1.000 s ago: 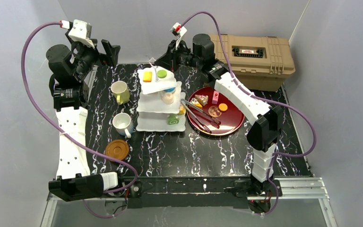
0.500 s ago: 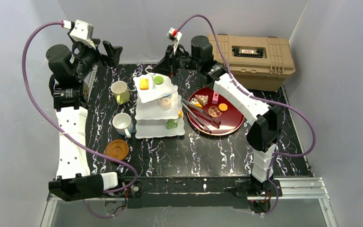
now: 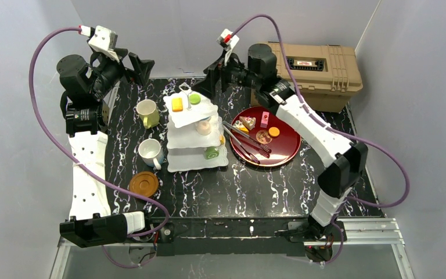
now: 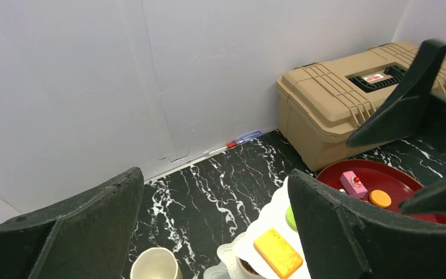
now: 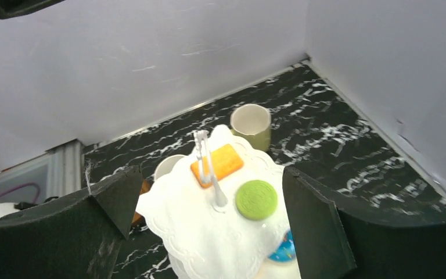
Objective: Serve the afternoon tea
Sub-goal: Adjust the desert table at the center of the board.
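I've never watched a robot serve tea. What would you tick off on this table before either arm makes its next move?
1. Right tool open and empty: ok. Its jaws are wide and clear of the cake stand.
2. Left tool open and empty: ok.
3. Cake stand upright: ok. Its tiers sit level.
4. White mug and yellow-green mug upright: ok.
5. Mugs on coasters: not ok. The brown coaster lies bare beside the white mug.
6. All pastries on the stand: not ok. Several lie on the red tray, next to the tongs.
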`<state>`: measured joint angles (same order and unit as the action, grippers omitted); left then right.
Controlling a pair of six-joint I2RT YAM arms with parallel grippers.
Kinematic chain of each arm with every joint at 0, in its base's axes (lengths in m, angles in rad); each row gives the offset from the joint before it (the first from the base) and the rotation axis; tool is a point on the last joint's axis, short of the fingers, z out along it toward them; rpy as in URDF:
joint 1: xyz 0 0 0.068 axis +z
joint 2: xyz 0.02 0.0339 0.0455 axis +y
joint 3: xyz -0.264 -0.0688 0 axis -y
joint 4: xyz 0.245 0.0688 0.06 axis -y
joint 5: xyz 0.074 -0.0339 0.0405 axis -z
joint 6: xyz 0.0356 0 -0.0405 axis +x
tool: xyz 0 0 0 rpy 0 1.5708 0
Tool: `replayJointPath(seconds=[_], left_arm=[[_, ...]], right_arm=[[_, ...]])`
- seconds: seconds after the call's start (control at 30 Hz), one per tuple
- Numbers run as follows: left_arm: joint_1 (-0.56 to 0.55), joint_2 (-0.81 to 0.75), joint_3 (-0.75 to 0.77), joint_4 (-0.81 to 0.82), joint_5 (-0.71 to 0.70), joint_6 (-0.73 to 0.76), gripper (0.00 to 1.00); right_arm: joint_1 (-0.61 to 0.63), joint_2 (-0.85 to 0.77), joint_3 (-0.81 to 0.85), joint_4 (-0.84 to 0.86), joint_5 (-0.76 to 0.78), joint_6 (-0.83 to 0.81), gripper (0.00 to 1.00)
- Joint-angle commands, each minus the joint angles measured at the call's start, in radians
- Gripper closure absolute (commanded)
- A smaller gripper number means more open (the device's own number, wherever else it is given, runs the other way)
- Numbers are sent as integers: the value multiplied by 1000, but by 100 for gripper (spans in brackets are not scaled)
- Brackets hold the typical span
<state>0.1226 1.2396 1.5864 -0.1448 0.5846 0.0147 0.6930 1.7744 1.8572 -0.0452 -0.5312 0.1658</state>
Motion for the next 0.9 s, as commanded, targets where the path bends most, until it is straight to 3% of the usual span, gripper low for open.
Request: replayJointPath(seconds=[0.0, 0.17, 0.27, 0.5, 0.67, 0.87], left_arm=[[4, -24, 2, -10, 32, -2, 7], [3, -27, 7, -13, 50, -7, 7], [5, -28, 11, -16, 62, -7, 7], [4, -41, 18, -53, 109, -1, 5], [3, -60, 9, -77, 132, -5, 3], [4, -99, -1, -119, 164, 8, 3]], right_arm=[[-16, -151, -40, -56, 238, -69, 2], [-121, -288, -186, -116, 356, -44, 3], [-159, -334, -283, -179, 390, -48, 10], [-173, -410, -609, -187, 362, -37, 20], [-169, -325, -740, -126, 302, -24, 30], [-134, -198, -729, -107, 297, -59, 33]])
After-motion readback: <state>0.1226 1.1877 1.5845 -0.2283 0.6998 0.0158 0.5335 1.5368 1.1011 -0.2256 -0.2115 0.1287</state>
